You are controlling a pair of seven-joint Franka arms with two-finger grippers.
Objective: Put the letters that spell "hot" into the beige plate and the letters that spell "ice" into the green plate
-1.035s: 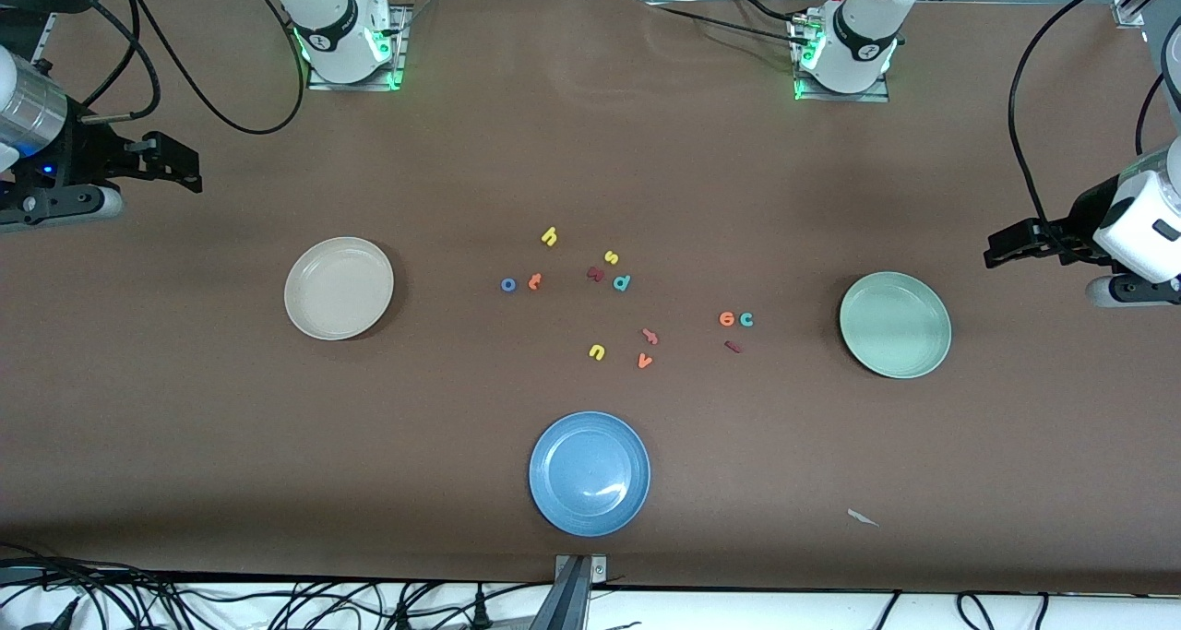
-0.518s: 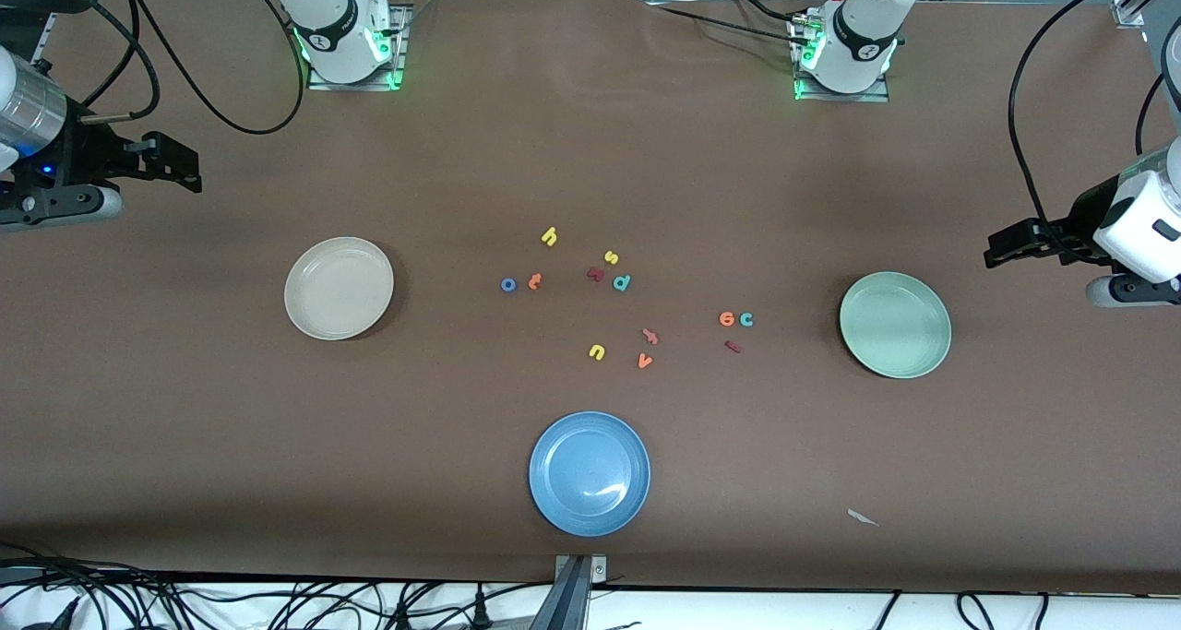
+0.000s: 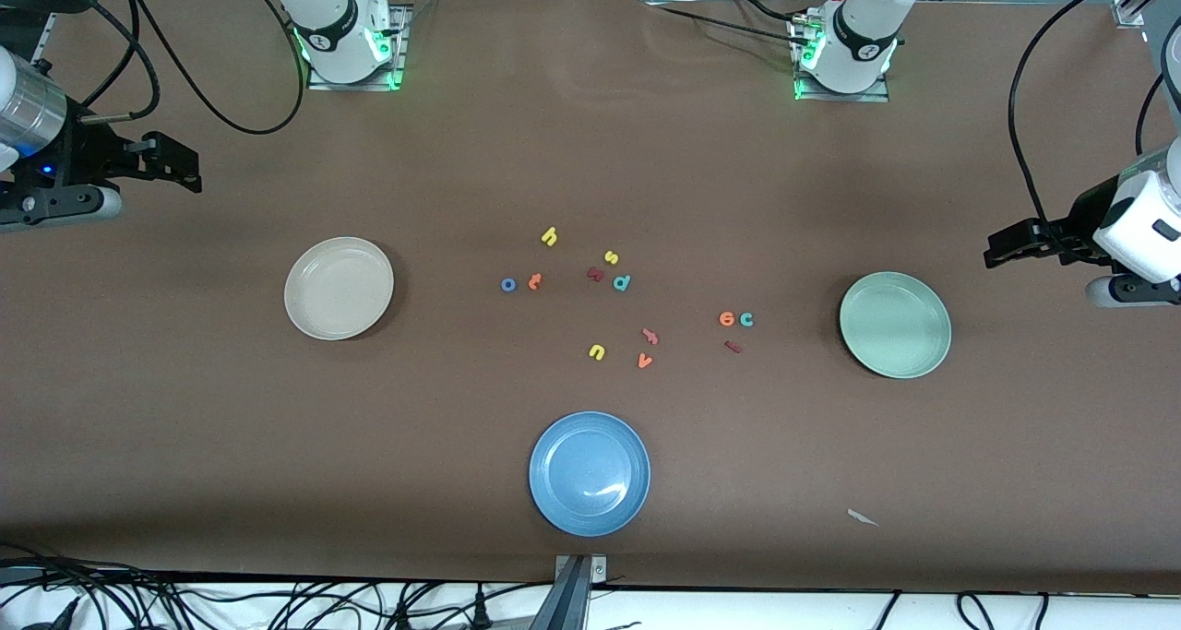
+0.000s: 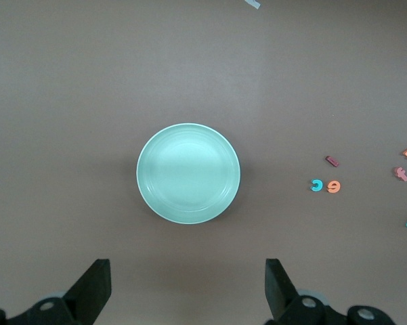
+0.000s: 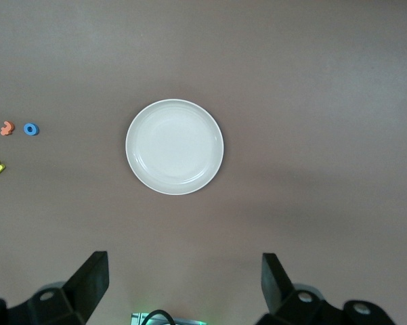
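Both arms wait, raised at table ends; left tool (image 4: pixel 183 298) and right tool (image 5: pixel 183 294) spread wide, empty.

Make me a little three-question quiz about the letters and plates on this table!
1. True or false: the beige plate already holds a letter.
2. Which letter lies right beside the orange "e"? A) yellow "h" B) teal "c" C) blue "o"
3. Fill in: the plate nearest the front camera is the ____ plate.

Key:
1. False; it holds nothing.
2. B, the teal "c".
3. Blue: the blue plate.
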